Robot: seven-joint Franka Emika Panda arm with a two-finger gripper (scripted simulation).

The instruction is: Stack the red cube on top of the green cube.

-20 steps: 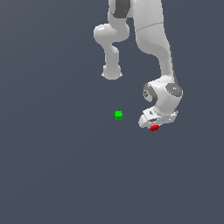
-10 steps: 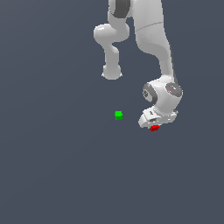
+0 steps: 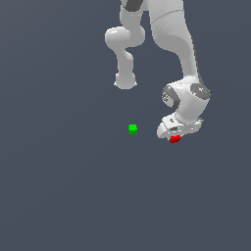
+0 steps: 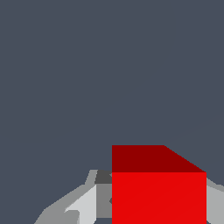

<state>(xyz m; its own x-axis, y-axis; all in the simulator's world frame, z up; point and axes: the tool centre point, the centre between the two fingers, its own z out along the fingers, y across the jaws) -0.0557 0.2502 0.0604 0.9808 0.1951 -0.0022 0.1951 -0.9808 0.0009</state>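
sitting right under the claw (image 3: 174, 136), the red cube (image 3: 174, 139) shows only as a small red patch below the white wrist in the exterior view. in the wrist view the red cube (image 4: 158, 188) fills the space between the two grey fingers (image 4: 83, 205), one on each side and close against its faces, so the claw looks clenched on the red cube, though whether the pads truly press it cannot be told for sure. whether the cube rests on the worktop (image 3: 63, 196) or hangs just above it also cannot be told; no gap shows beneath it.

the green cube (image 3: 133, 129) sits alone on the worktop, toward the exterior view's left of the claw and a touch higher in that picture, near but clearly apart from the red one. it does not show in the wrist view. that sideways offset is what the coming move turns on: the red cube likely has to be raised, carried toward the exterior view's left until it is over the green cube, then lowered square onto it. both are cubes, so neither has a long axis to line up, only faces to keep parallel.

nothing else shows between the two cubes. the arm (image 3: 171, 44) rises behind both cubes, away from the line between them.
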